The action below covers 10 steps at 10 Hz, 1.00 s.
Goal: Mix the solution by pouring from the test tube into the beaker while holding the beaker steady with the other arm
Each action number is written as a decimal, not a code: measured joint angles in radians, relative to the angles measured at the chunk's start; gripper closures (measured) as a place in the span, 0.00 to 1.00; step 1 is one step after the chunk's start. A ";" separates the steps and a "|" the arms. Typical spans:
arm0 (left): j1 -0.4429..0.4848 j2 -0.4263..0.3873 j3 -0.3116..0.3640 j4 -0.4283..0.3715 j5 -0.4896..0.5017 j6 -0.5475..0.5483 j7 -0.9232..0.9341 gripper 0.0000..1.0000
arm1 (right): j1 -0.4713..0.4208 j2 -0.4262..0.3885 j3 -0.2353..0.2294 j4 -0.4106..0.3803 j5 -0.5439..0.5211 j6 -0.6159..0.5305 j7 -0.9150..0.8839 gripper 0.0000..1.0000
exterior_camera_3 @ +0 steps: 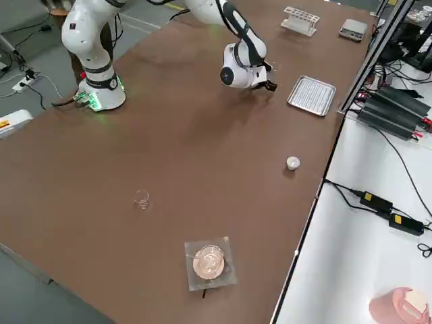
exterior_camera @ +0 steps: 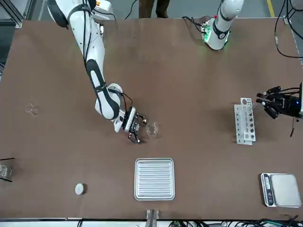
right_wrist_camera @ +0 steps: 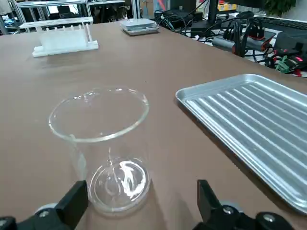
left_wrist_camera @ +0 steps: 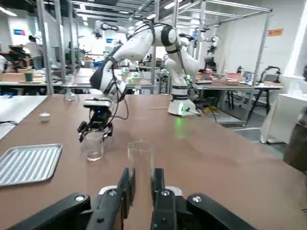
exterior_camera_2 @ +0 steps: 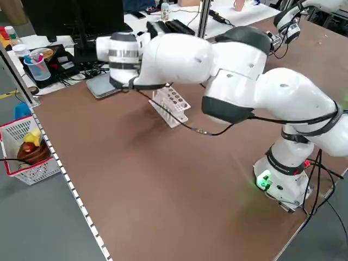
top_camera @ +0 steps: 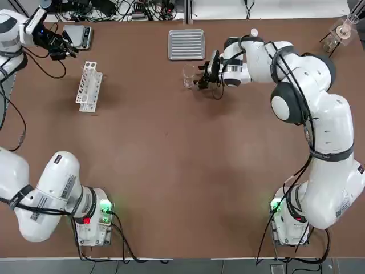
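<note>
Clear glass, one beaker (right_wrist_camera: 115,187), stands upright on the brown table (top_camera: 171,142), toward the far edge and a little right of the middle. One right gripper (right_wrist_camera: 143,187) is low just beside it, fingers spread wide, holding nothing; the beaker stands just ahead of the fingertips.

One left gripper (left_wrist_camera: 144,175) is above the table toward the far left corner, its two fingers closed on one clear test tube (left_wrist_camera: 140,158), which sits between them. The two grippers are well apart.

Near the far left corner lies one flat scale (exterior_camera: 284,190). One white rack (top_camera: 89,88), with rows of holes, stands nearer the robot than the scale, inward from the left edge. At about the middle of the far edge lies one ribbed metal tray (top_camera: 186,44), and to its right, near the same edge, sits one small white cup (exterior_camera_3: 292,163). One flask on a stand (exterior_camera_3: 209,262) is near the far right corner. One tiny glass vessel (exterior_camera_3: 142,199) stands apart from it, on the right side of the table and closer to the robot.
</note>
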 joint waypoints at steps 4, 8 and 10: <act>-0.063 0.032 0.080 0.054 -0.108 0.015 0.029 0.78 | -0.031 -0.072 0.000 -0.047 -0.012 0.003 0.002 0.00; -0.078 0.034 0.144 0.056 -0.111 0.025 0.091 0.78 | -0.056 -0.124 -0.001 -0.064 -0.132 0.046 0.067 0.00; -0.082 0.034 0.146 0.057 -0.112 0.027 0.091 0.78 | -0.068 -0.150 -0.001 -0.066 -0.188 0.087 0.124 0.00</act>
